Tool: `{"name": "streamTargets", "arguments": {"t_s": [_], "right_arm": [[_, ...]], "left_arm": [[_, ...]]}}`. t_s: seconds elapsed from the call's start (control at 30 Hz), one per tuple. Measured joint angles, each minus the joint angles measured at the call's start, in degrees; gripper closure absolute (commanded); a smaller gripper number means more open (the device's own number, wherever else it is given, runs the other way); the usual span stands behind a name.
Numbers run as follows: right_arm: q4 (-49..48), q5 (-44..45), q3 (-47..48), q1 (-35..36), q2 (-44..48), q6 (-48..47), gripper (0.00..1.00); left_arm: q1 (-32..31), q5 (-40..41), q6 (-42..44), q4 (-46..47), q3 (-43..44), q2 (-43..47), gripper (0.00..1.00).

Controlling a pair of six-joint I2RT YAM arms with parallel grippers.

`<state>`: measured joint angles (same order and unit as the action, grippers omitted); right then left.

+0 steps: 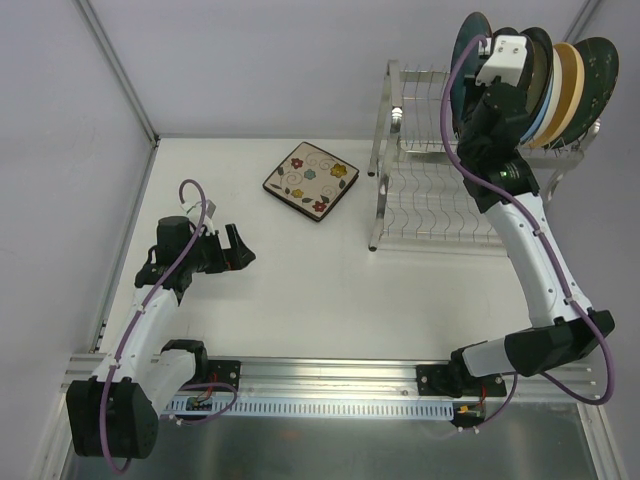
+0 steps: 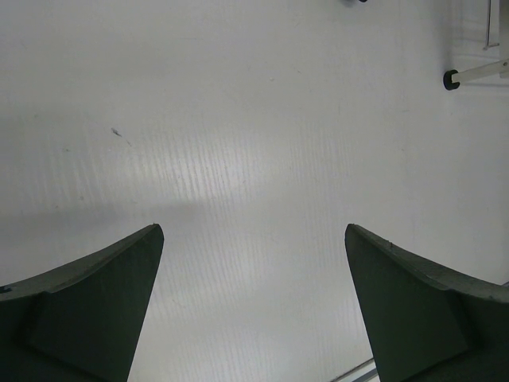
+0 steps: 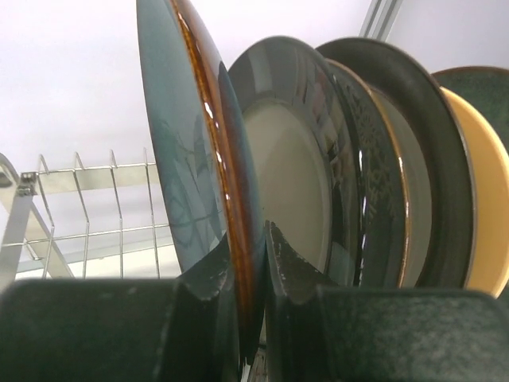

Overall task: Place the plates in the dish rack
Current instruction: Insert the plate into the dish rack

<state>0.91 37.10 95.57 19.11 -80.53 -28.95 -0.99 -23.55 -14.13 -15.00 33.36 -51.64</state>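
Right claw [image 3: 248, 263] pinching the rim of a teal plate [image 3: 187, 151], upright at the dish rack's [image 3: 79, 199] top tier
Just to the claw's right stand the racked plates [image 3: 290, 167], very close; releasing before the rim seats in a slot could tip it onto them or let it roll off. Left claw [image 2: 253, 232] hangs spread and empty above the worktop [image 2: 238, 119], the square floral plate [image 1: 311, 181] well apart from it
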Motion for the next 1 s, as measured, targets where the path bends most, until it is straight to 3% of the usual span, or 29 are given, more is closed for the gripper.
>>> {"name": "streamTargets", "arguments": {"t_s": [0.5,0.77,1.0], "right_arm": [[2.1,-0.68,-1.79,-0.72,-0.37,4.44,0.99],[3.41,-0.72,-2.08,-0.87,0.24,6.54,0.85],[4.0,-2.23,-2.05,-0.87,1.95,8.31,0.67]], "left_arm": [[0.0,-0.02,-0.04,-0.02,0.0,0.0,0.01],[0.0,-0.07,-0.07,0.0,0.0,0.0,0.01],[1.4,-0.42,-0.13,-0.04,0.0,0.0,0.01]]}}
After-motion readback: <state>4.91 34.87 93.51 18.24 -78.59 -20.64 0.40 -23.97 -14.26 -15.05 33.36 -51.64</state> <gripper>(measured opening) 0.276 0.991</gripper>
